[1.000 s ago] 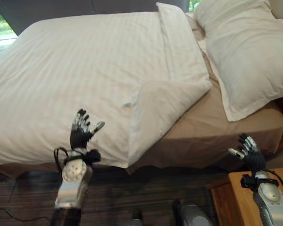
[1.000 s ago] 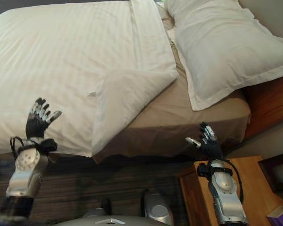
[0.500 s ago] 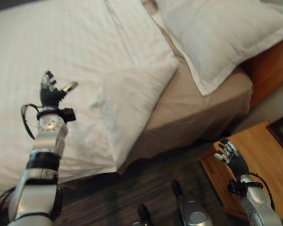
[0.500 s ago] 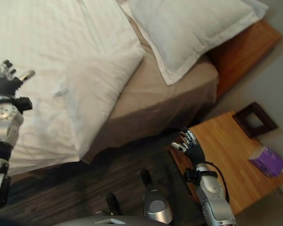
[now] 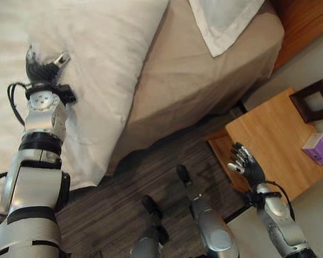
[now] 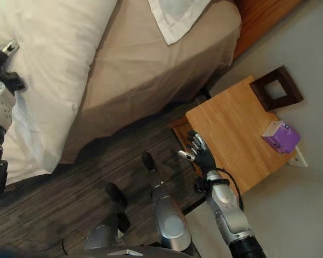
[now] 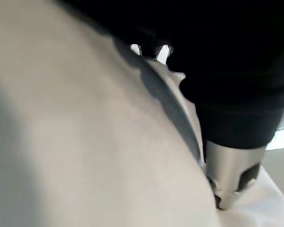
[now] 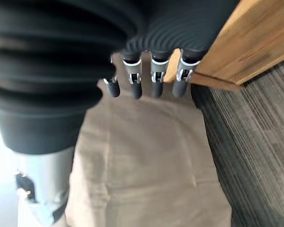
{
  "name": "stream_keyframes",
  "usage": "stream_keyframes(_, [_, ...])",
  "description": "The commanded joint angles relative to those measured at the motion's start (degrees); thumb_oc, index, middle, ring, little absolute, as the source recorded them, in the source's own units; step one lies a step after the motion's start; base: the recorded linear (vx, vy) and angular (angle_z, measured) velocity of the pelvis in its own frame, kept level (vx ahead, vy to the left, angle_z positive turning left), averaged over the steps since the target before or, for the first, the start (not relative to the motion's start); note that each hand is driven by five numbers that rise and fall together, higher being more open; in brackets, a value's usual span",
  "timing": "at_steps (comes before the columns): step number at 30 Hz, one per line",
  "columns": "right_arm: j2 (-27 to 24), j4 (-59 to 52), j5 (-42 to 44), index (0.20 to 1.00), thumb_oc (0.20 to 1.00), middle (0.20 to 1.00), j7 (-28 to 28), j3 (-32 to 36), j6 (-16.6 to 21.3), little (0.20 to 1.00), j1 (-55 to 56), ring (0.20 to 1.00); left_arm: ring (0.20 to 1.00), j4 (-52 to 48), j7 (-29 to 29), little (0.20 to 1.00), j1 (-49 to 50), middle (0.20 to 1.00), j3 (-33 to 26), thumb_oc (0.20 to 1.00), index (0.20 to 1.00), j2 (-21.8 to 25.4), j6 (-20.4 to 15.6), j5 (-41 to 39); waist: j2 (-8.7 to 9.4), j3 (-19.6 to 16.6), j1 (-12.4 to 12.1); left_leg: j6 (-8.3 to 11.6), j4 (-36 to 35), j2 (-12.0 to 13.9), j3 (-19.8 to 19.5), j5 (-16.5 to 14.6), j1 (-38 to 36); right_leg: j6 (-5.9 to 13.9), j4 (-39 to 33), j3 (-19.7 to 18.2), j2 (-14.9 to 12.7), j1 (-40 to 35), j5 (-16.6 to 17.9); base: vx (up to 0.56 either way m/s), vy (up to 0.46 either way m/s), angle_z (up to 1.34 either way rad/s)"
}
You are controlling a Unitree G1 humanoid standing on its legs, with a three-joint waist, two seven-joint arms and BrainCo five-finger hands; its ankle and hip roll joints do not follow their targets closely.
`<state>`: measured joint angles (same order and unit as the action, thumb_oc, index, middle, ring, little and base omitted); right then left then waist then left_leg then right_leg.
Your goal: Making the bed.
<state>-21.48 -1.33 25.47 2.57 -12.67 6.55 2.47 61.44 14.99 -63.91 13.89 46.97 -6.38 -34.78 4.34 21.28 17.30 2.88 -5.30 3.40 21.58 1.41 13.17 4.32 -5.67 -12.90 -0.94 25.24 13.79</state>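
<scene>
Lying under left fingers (image 5: pixel 35 58): duvet (image 5: pixel 97 64)

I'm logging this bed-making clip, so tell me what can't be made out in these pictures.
- Pillow: the eye views' top edge cuts it, so just a corner shows.
- White duvet: cut by the top and left edges; how far it is spread is unknown.
- Left hand: whether it touches the duvet is unclear; in its wrist view the duvet hides most of its fingers.
- Purple box on the nightstand: print too small.
</scene>
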Motion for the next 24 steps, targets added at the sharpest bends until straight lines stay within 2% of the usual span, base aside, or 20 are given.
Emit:
stream_keyframes(1, [0.30,-0.03,1.75,1.000,1.000,1.000,0.96,1.55,3.76,1.000,-1.82,1.000,1.000,4.76,-1.84,1.000,-7.64,1.000,3.13,1.000,1.000,2.11,0.38,4.02,-0.52,0.30,0.75,3.42,0.30,2.74,-3.41,4.69,2.39,6.38,1.06,2.43,-3.03,-3.06,-5.20,-0.01,-0.005,-0.03])
stream_keyframes(2, [0.37,0.11,1.70,1.000,1.000,1.000,1.03,1.40,3.98,1.000,-1.80,1.000,1.000,5.33,-1.93,1.000,-8.58,1.000,4.29,1.000,1.000,2.17,0.71,6.68,-0.51,0.44,0.98,3.43,0.30,2.73,-3.29,4.74,2.61,6.50,0.99,2.41,-2.97,-2.83,-5.10,0.00,0.000,0.00])
stream_keyframes(4, [0.94,0.14,1.36,1.000,1.000,1.000,1.40,1.44,4.37,1.000,-1.53,1.000,1.000,3.46,-2.54,1.000,-7.67,1.000,3.96,1.000,1.000,0.37,-0.18,5.85,-0.33,1.07,0.98,3.52,0.30,2.64,-3.02,4.68,3.20,6.80,0.90,2.53,-2.96,-2.07,-4.93,0.00,0.000,0.00])
stream_keyframes(5, [1.07,0.18,1.06,1.000,1.000,1.000,1.41,1.27,4.40,1.000,-1.32,1.000,0.288,2.08,-3.04,0.288,-6.34,0.288,3.36,0.288,0.288,-0.77,-0.60,4.57,-0.40,1.22,0.88,3.49,0.30,2.57,-3.12,4.60,3.06,6.81,0.91,2.61,-2.92,-2.15,-5.01,0.03,-0.006,0.00])
stream_keyframes(6, [0.93,0.47,0.55,1.000,1.000,1.000,1.38,1.02,4.37,1.000,-1.21,1.000,0.200,1.23,-3.44,0.200,-5.61,0.200,3.57,0.200,0.200,-1.50,-0.65,4.65,-0.59,1.24,0.84,3.52,0.30,2.51,-3.10,4.52,2.89,6.78,0.89,2.55,-2.95,-2.33,-5.09,0.03,-0.001,0.00])
stream_keyframes(11, [0.14,1.17,-1.61,1.000,1.000,1.000,0.83,0.60,4.09,1.000,-1.58,1.000,0.200,-4.42,-5.27,0.200,-3.93,0.200,7.02,0.200,0.200,-2.84,-1.05,8.39,-1.36,1.22,0.63,3.53,0.30,2.39,-2.90,4.08,1.67,6.85,0.90,2.46,-3.12,-3.32,-5.37,0.02,0.014,0.01])
stream_keyframes(14, [-0.22,2.27,-2.51,1.000,1.000,1.000,1.94,2.39,4.14,1.000,-2.25,1.000,0.200,-23.11,-5.32,0.200,0.03,0.200,11.38,0.200,0.200,-7.68,-2.83,7.23,-3.26,1.14,-0.11,3.20,0.30,1.94,-4.09,3.70,0.62,6.76,0.89,3.63,-3.79,-4.92,-5.92,0.02,0.001,0.01])
stream_keyframes(15, [-0.22,2.26,-2.51,1.000,1.000,1.000,1.95,2.38,4.13,1.000,-2.24,1.000,0.200,-23.13,-5.31,0.200,0.06,0.200,11.36,0.200,0.200,-7.68,-2.82,7.24,-3.27,1.14,-0.10,3.20,0.30,1.94,-4.10,3.70,0.62,6.76,0.89,3.64,-3.80,-4.93,-5.92,0.02,-0.010,0.12])
stream_keyframes(16, [-0.13,3.04,-3.19,1.000,1.000,1.000,2.98,3.63,3.85,1.000,-2.29,1.000,0.200,-31.99,-5.64,0.200,2.35,0.200,14.50,0.200,0.200,-10.85,-3.33,6.33,-3.96,1.13,-0.46,3.05,0.30,1.70,-4.92,3.71,0.41,6.64,0.85,4.64,-4.12,-5.67,-6.19,0.02,-0.010,0.12])
stream_keyframes(20, [-0.03,3.47,-4.54,1.000,1.000,1.000,5.26,4.98,3.59,1.000,-3.73,1.000,0.200,-44.77,-9.53,0.200,5.52,0.200,19.68,0.200,0.200,-17.62,-3.79,2.56,-4.89,1.65,-0.46,2.85,0.30,1.23,-6.24,3.67,0.61,6.64,0.84,5.49,-4.48,-6.14,-6.35,-0.01,-0.005,0.14])
stream_keyframes(24, [0.19,2.78,-5.26,1.000,1.000,1.000,5.45,5.64,3.71,1.000,-3.07,1.000,0.200,-50.65,-13.01,0.200,10.80,0.200,21.79,0.200,0.200,-19.55,-3.00,0.40,-5.45,2.14,-0.37,2.74,0.30,1.13,-5.98,3.65,0.71,6.60,0.72,4.97,-4.57,-6.03,-6.31,0.00,0.002,0.03])
